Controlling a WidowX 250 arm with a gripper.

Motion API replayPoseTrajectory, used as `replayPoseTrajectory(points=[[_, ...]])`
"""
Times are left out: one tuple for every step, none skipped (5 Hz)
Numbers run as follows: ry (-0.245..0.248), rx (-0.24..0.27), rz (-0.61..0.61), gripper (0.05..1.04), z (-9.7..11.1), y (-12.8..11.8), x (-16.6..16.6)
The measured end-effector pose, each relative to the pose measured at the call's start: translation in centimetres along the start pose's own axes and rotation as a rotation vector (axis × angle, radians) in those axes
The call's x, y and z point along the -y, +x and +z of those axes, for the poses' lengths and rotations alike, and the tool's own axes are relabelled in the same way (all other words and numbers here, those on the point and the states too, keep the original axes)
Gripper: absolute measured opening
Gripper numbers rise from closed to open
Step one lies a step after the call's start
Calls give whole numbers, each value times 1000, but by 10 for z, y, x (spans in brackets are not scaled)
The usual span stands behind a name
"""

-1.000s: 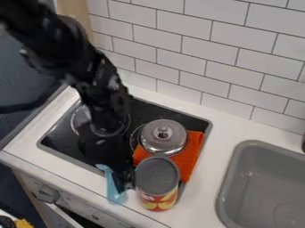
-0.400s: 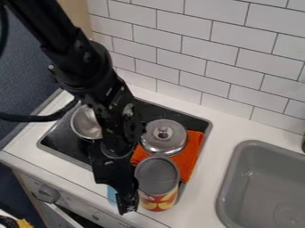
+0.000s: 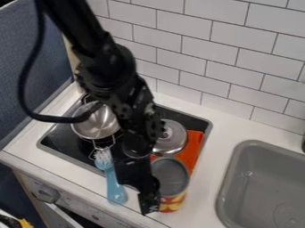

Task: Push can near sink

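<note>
The black gripper (image 3: 149, 201) hangs low at the counter's front, up against the left side of the can (image 3: 171, 177); whether its pincer is spread or pressed together, I cannot tell. The can stands upright between gripper and sink (image 3: 228, 189).

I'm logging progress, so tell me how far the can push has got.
Done: the gripper is alongside the can, on the side away from the sink. Under way: the can has shifted slightly sinkward from its earlier spot. Left: a stretch of counter separates them, so more pushing seems needed.
</note>
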State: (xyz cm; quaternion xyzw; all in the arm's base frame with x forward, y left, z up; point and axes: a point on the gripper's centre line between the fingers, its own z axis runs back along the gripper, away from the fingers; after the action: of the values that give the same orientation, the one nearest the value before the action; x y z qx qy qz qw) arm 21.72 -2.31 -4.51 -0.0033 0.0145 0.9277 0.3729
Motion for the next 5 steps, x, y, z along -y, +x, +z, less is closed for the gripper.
replayPoseTrajectory(points=[[-8, -22, 2, 1001, 0, -14, 1], [0, -26, 5, 1001, -3, -27, 2], [-9, -34, -3, 1001, -5, -41, 2], [-14, -45, 10, 1001, -6, -56, 9], [-23, -59, 14, 1001, -5, -66, 14]])
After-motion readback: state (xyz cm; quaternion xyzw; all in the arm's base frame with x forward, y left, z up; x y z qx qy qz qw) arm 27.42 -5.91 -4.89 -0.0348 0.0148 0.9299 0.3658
